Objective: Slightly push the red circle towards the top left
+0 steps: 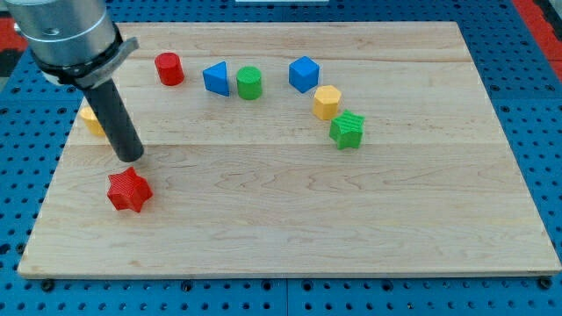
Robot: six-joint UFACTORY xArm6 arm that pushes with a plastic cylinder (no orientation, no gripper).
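Note:
The red circle [169,68] is a short red cylinder standing near the view's top left of the wooden board. My tip [131,158] is at the lower end of the dark rod, well below and a little left of the red circle, apart from it. It stands just above the red star [129,190]. A yellow block [90,118] is partly hidden behind the rod at the view's left.
A blue triangle [216,78] and a green cylinder [249,82] stand right of the red circle. Further right are a blue cube [304,74], a yellow hexagon [327,102] and a green star [347,130]. The board's edge [290,276] borders blue pegboard.

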